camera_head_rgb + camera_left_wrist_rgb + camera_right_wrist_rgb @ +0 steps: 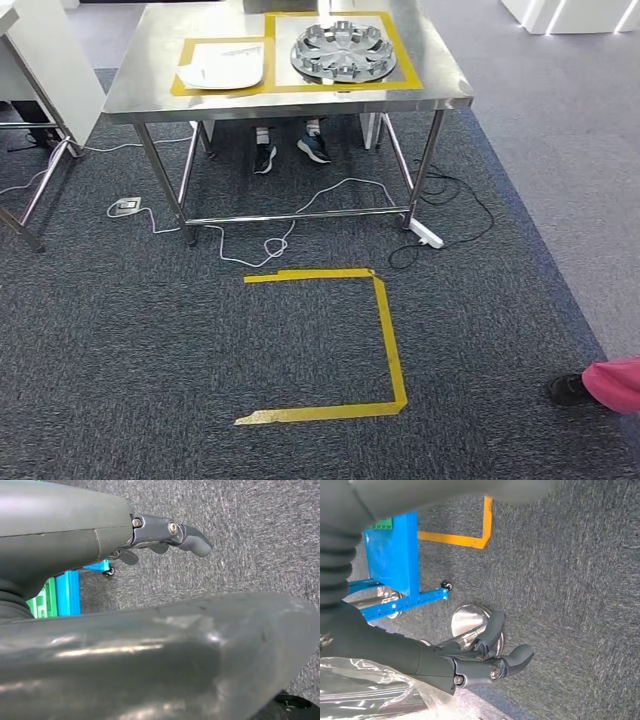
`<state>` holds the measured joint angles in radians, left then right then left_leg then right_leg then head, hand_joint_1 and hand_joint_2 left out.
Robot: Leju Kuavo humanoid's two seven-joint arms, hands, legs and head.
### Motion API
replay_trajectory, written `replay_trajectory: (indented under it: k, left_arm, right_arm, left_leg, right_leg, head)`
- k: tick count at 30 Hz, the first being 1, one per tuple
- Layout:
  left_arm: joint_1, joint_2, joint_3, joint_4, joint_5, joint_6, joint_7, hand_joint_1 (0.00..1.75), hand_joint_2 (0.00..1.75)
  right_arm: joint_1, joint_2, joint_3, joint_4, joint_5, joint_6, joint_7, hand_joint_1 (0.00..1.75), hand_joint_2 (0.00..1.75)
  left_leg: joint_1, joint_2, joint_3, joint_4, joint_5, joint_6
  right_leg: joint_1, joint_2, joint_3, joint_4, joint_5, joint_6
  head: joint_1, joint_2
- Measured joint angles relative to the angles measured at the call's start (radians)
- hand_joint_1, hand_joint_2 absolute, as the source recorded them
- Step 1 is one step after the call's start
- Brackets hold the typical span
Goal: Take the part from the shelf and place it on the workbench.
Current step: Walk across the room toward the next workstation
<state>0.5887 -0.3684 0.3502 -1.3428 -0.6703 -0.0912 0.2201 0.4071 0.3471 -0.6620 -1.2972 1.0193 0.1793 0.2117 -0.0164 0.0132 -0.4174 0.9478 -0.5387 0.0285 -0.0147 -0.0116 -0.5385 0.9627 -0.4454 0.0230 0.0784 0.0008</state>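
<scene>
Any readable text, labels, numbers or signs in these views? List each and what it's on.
None can be read.
White sheet on the workbench: faint marks, too blurred to read.
Wheel cover: no lettering legible.
Blue shelf frame: no label visible.

A steel workbench [151,75] stands at the far side on grey carpet [151,340]. On it, inside yellow tape outlines, lie a silver wheel cover [343,50] at right and a white sheet [223,68] at left.
</scene>
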Motion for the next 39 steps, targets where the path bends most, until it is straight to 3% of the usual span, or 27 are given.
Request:
replay_trajectory:
  k: [3,7,30,32,35,37,39]
  left_arm:
    - [0.0,0.0,0.0,0.0,0.0,0.0,0.0,0.0,0.0]
    - [0.0,0.0,0.0,0.0,0.0,0.0,0.001,0.0,0.0]
    - [-0.021,0.001,0.022,0.031,-0.024,-0.013,-0.035,0.0,0.0]
    - [-0.021,0.001,0.023,0.032,-0.024,-0.013,-0.035,0.0,0.0]
    - [-0.021,0.001,0.024,0.033,-0.028,-0.013,-0.035,0.0,0.0]
    - [-0.021,0.0,0.024,0.033,-0.03,-0.013,-0.035,0.0,0.0]
    - [-0.02,0.0,0.025,0.035,-0.031,-0.013,-0.035,0.0,0.0]
  right_arm:
    - [0.0,0.0,0.002,-0.001,0.0,0.0,0.0,0.0,0.0]
    - [0.001,0.0,0.004,-0.001,0.0,0.0,0.0,0.0,0.0]
    - [0.012,0.0,0.003,-0.001,-0.041,0.025,0.005,0.0,0.0]
    - [0.012,0.0,0.003,-0.001,-0.029,0.02,-0.003,0.0,0.0]
    - [0.01,0.001,0.003,-0.001,-0.009,0.007,-0.016,0.0,0.0]
    - [0.009,0.002,0.002,-0.001,-0.001,0.0,-0.022,0.0,0.0]
    - [0.007,0.002,0.001,0.0,0.002,-0.003,-0.024,0.0,0.0]
  left_leg:
    - [-0.001,0.0,-0.006,0.002,0.002,0.003]
    - [-0.001,0.0,-0.009,0.002,0.002,0.003]
    - [0.0,0.0,-0.013,0.002,0.004,-0.001]
    - [-0.002,0.0,-0.014,0.005,0.004,0.002]
    - [0.0,-0.002,-0.017,-0.004,0.017,0.018]
    - [0.007,-0.008,-0.023,-0.02,0.034,0.026]
    - [0.01,-0.015,-0.033,-0.023,0.043,0.028]
  right_leg:
    - [-0.001,0.0,-0.001,0.0,0.003,0.01]
    - [-0.001,0.0,-0.005,0.0,0.002,0.013]
    - [-0.001,0.0,-0.011,0.005,0.002,0.014]
    - [-0.003,0.0,-0.01,0.002,0.005,0.017]
    - [-0.004,-0.005,-0.011,-0.002,0.009,0.03]
    - [-0.003,-0.001,-0.037,0.05,-0.037,0.034]
    - [-0.005,0.006,-0.092,0.184,-0.119,0.036]
  head:
    - [0.0,0.0]
    - [-0.001,0.0]
    - [-0.001,0.0]
    - [-0.001,0.0]
    - [-0.002,0.0]
    - [0.001,0.0]
    - [0.003,0.0]
